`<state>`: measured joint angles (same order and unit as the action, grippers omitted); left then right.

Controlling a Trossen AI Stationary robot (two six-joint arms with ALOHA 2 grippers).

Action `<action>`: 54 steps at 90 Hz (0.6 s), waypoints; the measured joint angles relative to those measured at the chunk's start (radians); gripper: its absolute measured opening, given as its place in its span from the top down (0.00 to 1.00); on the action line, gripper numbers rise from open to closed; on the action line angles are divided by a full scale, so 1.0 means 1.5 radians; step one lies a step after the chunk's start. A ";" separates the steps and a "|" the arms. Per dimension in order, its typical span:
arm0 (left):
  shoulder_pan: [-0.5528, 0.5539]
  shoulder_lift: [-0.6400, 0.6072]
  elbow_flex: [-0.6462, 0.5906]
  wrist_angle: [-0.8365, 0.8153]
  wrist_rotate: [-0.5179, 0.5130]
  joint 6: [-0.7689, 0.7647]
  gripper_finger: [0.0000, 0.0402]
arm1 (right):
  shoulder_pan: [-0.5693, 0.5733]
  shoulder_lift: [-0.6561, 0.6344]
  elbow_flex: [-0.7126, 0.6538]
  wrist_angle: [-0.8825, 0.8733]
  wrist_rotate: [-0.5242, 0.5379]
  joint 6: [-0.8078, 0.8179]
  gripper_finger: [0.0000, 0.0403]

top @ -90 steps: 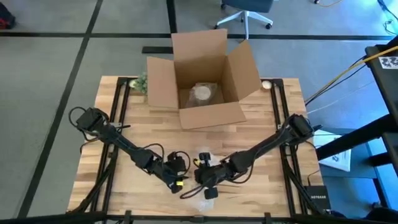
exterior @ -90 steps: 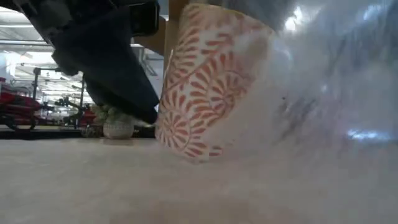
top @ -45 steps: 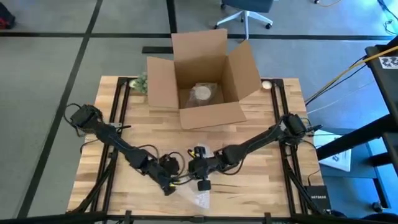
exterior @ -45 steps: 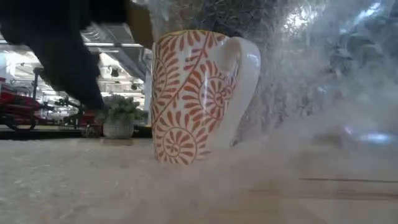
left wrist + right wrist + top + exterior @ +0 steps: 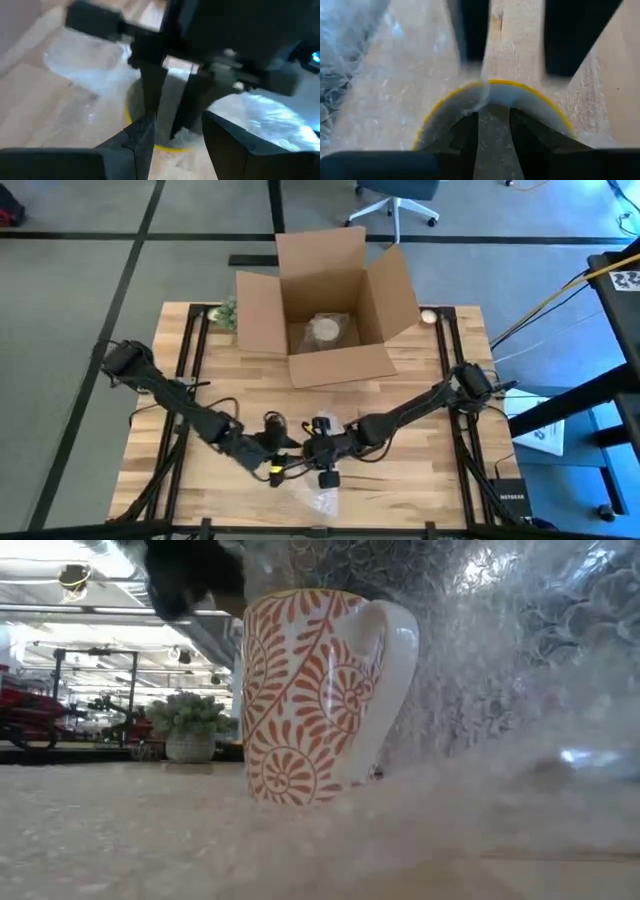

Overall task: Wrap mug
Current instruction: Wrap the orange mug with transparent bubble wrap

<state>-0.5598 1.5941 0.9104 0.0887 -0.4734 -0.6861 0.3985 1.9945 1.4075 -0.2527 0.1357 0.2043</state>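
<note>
A white mug (image 5: 310, 700) with an orange leaf pattern and a yellow rim (image 5: 490, 84) stands upright on a sheet of bubble wrap (image 5: 500, 690), its handle toward the table's right. The wrap rises behind the mug, and its loose end (image 5: 322, 500) lies near the front edge. My right gripper (image 5: 314, 464) hangs over the mug's mouth, its fingers close together. My left gripper (image 5: 177, 137) is open just left of the mug (image 5: 165, 146), with nothing between its fingers. My right gripper (image 5: 492, 122) points down over the mug's mouth. A bit of bubble wrap (image 5: 480, 100) appears to sit between its fingertips. My own fingers cover the place of contact, so I cannot tell whether it is an edge or a fold, or how many layers.
An open cardboard box (image 5: 330, 310) stands at the table's far middle with a wrapped thing (image 5: 325, 330) inside. A small potted plant (image 5: 225, 310) sits to its left. Bare wood lies between the box and the arms.
The mug was tilted, its base off the sheet, and now stands upright on the wrap. My right gripper has gone a little toward the table's left with it. My left gripper has drawn back to the left and risen beside the mug.
</note>
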 joint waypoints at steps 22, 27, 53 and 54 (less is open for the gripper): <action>0.030 0.067 0.004 0.033 0.032 -0.009 0.64 | 0.000 -0.026 -0.001 -0.046 0.001 0.000 0.75; 0.031 0.067 0.004 0.034 0.022 -0.008 0.64 | 0.000 -0.045 0.004 -0.075 -0.005 0.000 0.75; 0.026 0.063 0.001 0.056 0.020 0.015 0.64 | 0.034 -0.159 0.073 -0.327 -0.005 0.039 0.75; 0.026 0.063 0.001 0.056 0.020 0.015 0.64 | 0.039 -0.163 0.068 -0.337 0.002 0.044 0.75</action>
<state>-0.5210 1.6886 0.9123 0.1722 -0.4438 -0.6636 0.4563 1.7495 1.5101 -0.7576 0.1387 0.2695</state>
